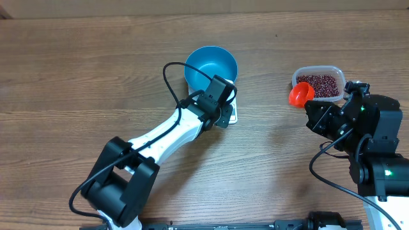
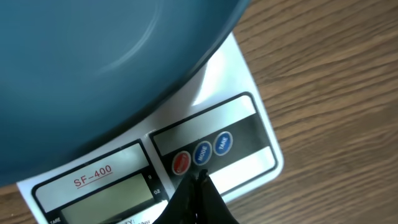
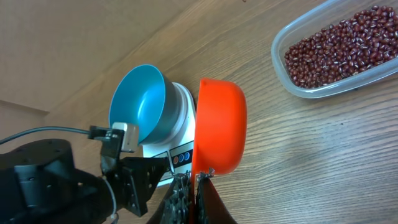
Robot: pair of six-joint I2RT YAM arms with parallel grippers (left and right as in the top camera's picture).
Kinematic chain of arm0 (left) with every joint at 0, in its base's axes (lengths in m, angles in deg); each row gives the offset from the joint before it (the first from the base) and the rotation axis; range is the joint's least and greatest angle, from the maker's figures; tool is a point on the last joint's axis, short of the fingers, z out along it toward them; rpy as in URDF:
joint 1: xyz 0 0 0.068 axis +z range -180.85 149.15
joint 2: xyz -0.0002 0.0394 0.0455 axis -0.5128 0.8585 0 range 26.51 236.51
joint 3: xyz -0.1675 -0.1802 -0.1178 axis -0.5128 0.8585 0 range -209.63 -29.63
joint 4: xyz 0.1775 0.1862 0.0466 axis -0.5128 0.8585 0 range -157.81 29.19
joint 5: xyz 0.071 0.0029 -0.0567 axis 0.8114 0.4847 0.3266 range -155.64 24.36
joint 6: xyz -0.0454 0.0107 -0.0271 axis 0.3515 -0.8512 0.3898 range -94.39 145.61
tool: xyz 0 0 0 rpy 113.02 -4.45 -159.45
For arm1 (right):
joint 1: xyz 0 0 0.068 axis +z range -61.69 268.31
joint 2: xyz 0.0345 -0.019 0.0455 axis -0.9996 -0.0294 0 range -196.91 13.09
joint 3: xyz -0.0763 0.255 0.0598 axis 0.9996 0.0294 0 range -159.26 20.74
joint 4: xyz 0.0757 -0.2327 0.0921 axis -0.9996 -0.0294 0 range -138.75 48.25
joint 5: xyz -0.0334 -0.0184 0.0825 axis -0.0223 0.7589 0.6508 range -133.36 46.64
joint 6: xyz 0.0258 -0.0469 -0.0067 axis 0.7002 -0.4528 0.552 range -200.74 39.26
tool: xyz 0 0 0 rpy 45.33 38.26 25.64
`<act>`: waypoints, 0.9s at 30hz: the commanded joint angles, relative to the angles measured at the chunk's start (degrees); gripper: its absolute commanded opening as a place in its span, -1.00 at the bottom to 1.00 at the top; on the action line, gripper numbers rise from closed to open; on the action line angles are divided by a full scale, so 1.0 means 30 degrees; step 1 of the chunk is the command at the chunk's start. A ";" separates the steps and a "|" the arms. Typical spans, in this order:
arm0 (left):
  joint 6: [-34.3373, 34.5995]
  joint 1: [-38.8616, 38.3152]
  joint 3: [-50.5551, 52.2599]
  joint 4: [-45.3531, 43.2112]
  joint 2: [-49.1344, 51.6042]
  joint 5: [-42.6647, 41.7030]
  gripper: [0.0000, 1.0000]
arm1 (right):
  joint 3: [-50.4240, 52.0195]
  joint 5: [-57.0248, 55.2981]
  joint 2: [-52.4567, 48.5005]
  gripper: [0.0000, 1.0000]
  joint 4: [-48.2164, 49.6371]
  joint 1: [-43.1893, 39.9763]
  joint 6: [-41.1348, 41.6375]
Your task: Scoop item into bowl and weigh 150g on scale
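Two arms stood at the table, both sets of fingers closed.
Left gripper (image 2: 198,182), pressed together, hung at the buttons of the scale (image 2: 252,134), which carried the bowl (image 1: 211,66); right gripper (image 3: 194,179) pinched an orange scoop (image 3: 219,124) beside the tub (image 3: 277,48) of beans (image 3: 336,53).

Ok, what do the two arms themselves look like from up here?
The left arm has white links between chunky black joints. A black cable loops along it to a black wrist and black jaws. The right arm shows mostly black housings with small green lights, its own black cable, and a white link at the bottom edge.
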 commanded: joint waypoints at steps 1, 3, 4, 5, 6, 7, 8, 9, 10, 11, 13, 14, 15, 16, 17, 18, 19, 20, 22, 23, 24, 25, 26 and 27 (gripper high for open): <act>-0.0780 -0.0036 -0.0182 -0.0160 0.0619 0.0532 -0.92 | -0.0335 -0.0051 0.0073 -0.93 0.0080 -0.0087 -0.0160; -0.1020 -0.0036 -0.0182 -0.0270 0.0699 0.0532 -0.92 | -0.0335 -0.0058 0.0073 -0.93 0.0087 -0.0095 -0.0160; -0.1086 -0.0036 -0.0182 -0.0342 0.0721 0.0539 -0.92 | -0.0335 -0.0058 0.0073 -0.93 0.0087 -0.0087 -0.0160; -0.1086 -0.0036 -0.0182 -0.0408 0.0721 0.0546 -0.92 | -0.0335 -0.0058 0.0073 -0.93 0.0095 -0.0087 -0.0160; -0.1078 -0.0036 -0.0182 -0.0474 0.0721 0.0597 -0.92 | -0.0335 -0.0058 0.0073 -0.93 0.0087 -0.0087 -0.0168; -0.1086 -0.0036 -0.0182 -0.0525 0.0721 0.0627 -0.92 | -0.0335 -0.0058 0.0073 -0.93 0.0080 -0.0095 -0.0168; -0.1078 -0.0029 -0.0182 -0.0539 0.0721 0.0750 -0.91 | -0.0335 -0.0058 0.0073 -0.93 0.0080 -0.0095 -0.0168; -0.1086 -0.0029 -0.0182 -0.0561 0.0729 0.0940 -0.92 | -0.0335 -0.0058 0.0073 -0.93 0.0073 -0.0087 -0.0160; -0.1137 -0.0029 -0.0182 -0.0597 0.0765 0.1180 -0.91 | -0.0335 -0.0058 0.0073 -0.93 0.0073 -0.0087 -0.0160; -0.1377 -0.0029 -0.0182 -0.0670 0.0780 0.1246 -0.92 | -0.0335 -0.0058 0.0073 -0.93 0.0066 -0.0087 -0.0160; -0.1829 -0.0029 -0.0182 -0.0794 0.0852 0.1239 -0.91 | -0.0335 -0.0058 0.0073 -0.93 0.0058 -0.0095 -0.0168; -0.1953 -0.0029 -0.0182 -0.0831 0.0911 0.1239 -0.91 | -0.0335 -0.0058 0.0073 -0.93 0.0066 -0.0087 -0.0168; -0.1967 -0.0029 -0.0182 -0.0874 0.0962 0.1239 -0.92 | -0.0335 -0.0058 0.0073 -0.93 0.0066 -0.0095 -0.0168; -0.1967 -0.0029 -0.0182 -0.0903 0.1056 0.1239 -0.92 | -0.0335 -0.0058 0.0073 -0.93 0.0066 -0.0087 -0.0168; -0.1953 -0.0029 -0.0182 -0.0918 0.1086 0.1231 -0.91 | -0.0335 -0.0058 0.0073 -0.93 0.0058 -0.0087 -0.0168; -0.1931 -0.0029 -0.0182 -0.0911 0.1151 0.1224 -0.91 | -0.0335 -0.0058 0.0073 -0.93 0.0058 -0.0087 -0.0160; -0.1931 -0.0036 -0.0182 -0.0918 0.1202 0.1217 -0.92 | -0.0335 -0.0058 0.0073 -0.93 0.0066 -0.0087 -0.0168; -0.1931 -0.0036 -0.0182 -0.0918 0.1246 0.1217 -0.91 | -0.0335 -0.0058 0.0073 -0.93 0.0066 -0.0087 -0.0168; -0.1938 -0.0029 -0.0182 -0.0918 0.1355 0.1071 -0.92 | -0.0335 -0.0058 0.0073 -0.93 0.0066 -0.0087 -0.0168; -0.1931 -0.0029 -0.0182 -0.0896 0.1370 0.1020 -0.92 | -0.0335 -0.0058 0.0073 -0.93 0.0066 -0.0095 -0.0168; -0.1931 -0.0036 -0.0182 -0.0889 0.1399 0.1020 -0.92 | -0.0335 -0.0066 0.0073 -0.93 0.0066 -0.0087 -0.0168; -0.1931 -0.0029 -0.0182 -0.0889 0.1399 0.1020 -0.92 | -0.0335 -0.0066 0.0073 -0.93 0.0066 -0.0087 -0.0168; -0.1931 -0.0029 -0.0182 -0.0896 0.1399 0.1020 -0.92 | -0.0335 -0.0131 0.0073 -0.93 0.0073 -0.0087 -0.0160; -0.1931 -0.0029 -0.0182 -0.0896 0.1399 0.1020 -0.91 | -0.0335 -0.0138 0.0073 -0.93 0.0073 -0.0095 -0.0168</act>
